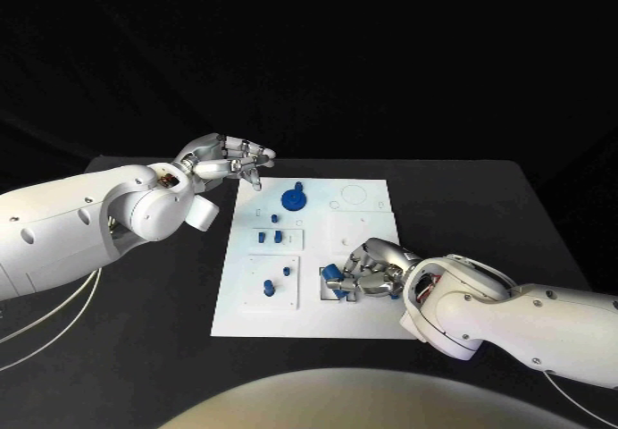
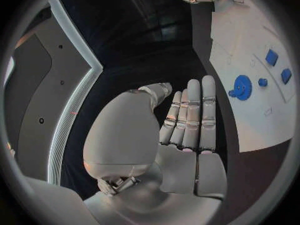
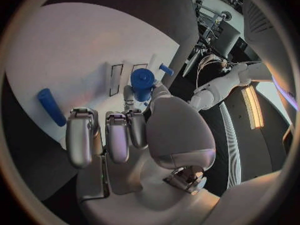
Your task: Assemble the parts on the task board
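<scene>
The white task board [image 1: 367, 308] lay flat in the middle of the black table [image 1: 515, 214], its long side running away from the robot.

The right hand [image 1: 370, 273] was lowered onto the near right part of the board, beside a rectangular recess. Its fingers [image 3: 117, 135] were curled downward and, in the right wrist view, a blue cylindrical peg [image 3: 142, 84] was seen standing upright just past the fingertips, against the thumb — whether it was truly pinched or merely touched could not be told. A second blue piece, an elongated bar [image 3: 50, 106], lay flat on the board near the same hand, apart from the fingers. In the head view blue was seen at the hand's left side, partly hidden by it.

The left hand [image 1: 229, 161] was held above the table at the far left corner of the board, touching nothing. In the left wrist view its fingers [image 2: 194, 117] were stretched out straight and close together, with nothing held in them.

Further parts were on the board: a blue round disc with a knob [image 1: 295, 197] at the far end, two small blue blocks [image 1: 270, 237] in a recessed panel at the middle left, and two blue pieces [image 1: 268, 287] in the near left panel. Faint circular outlines were seen at the far right of the board.
</scene>
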Controlling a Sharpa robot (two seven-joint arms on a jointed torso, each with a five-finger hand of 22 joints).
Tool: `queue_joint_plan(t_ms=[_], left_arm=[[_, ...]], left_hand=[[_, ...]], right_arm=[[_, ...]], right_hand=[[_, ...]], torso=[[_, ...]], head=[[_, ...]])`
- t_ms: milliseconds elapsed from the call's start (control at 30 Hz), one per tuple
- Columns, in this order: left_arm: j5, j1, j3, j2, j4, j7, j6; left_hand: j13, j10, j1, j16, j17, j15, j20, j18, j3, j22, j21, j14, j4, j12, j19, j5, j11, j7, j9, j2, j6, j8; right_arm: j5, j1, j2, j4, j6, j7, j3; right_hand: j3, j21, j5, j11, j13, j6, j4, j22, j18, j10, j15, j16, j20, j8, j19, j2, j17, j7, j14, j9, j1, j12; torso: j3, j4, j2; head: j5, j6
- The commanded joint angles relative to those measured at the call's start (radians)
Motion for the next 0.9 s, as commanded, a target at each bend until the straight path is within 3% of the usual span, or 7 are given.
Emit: queue_joint_plan(t_ms=[33,767,900], left_arm=[[0.005,0.000,0.001,0.001,0.003,0.002,0.015],[0.005,0.001,0.001,-0.001,0.005,-0.001,0.015],[0.005,0.001,0.001,-0.001,0.005,-0.001,0.015]], left_hand=[[-0.002,-0.006,-0.006,0.001,0.001,0.005,0.000,0.015,-0.001,-0.001,-0.005,-0.002,0.006,0.004,0.003,0.004,0.001,0.003,-0.001,-0.001,-0.006,0.001],[-0.002,-0.008,-0.006,0.002,0.002,0.005,0.000,0.015,-0.001,-0.003,-0.007,-0.003,0.007,0.005,0.004,0.004,0.002,0.004,-0.001,-0.002,-0.006,0.002],[-0.002,-0.008,-0.006,0.002,0.002,0.005,0.000,0.015,-0.001,-0.003,-0.007,-0.003,0.007,0.005,0.004,0.004,0.002,0.004,-0.001,-0.002,-0.006,0.002]], right_arm=[[-0.013,-0.001,0.004,-0.006,0.014,-0.029,0.000],[-0.033,-0.002,0.036,-0.037,0.021,-0.052,0.000],[-0.052,-0.002,0.040,-0.040,0.009,-0.057,0.000]], right_hand=[[-0.005,0.004,0.007,-0.009,0.138,0.052,-0.001,0.229,-0.020,0.039,-0.008,0.007,-0.009,0.002,0.070,-0.001,0.194,-0.046,0.092,0.005,-0.009,-0.004],[-0.013,0.008,0.006,-0.011,0.134,0.056,0.000,0.230,-0.020,0.039,-0.011,0.009,-0.011,0.005,0.072,0.004,0.199,-0.049,0.093,0.011,-0.032,-0.009],[-0.042,0.008,0.005,-0.013,0.133,0.057,0.000,0.230,-0.020,0.039,-0.012,0.008,-0.012,0.009,0.071,0.007,0.197,-0.051,0.092,0.023,-0.097,-0.014]], torso=[[0.0005,-0.0007,0.000],[0.0007,-0.0002,0.001],[0.0004,-0.0007,0.000]], head=[[0.001,0.000],[0.007,0.000],[0.005,0.000]])
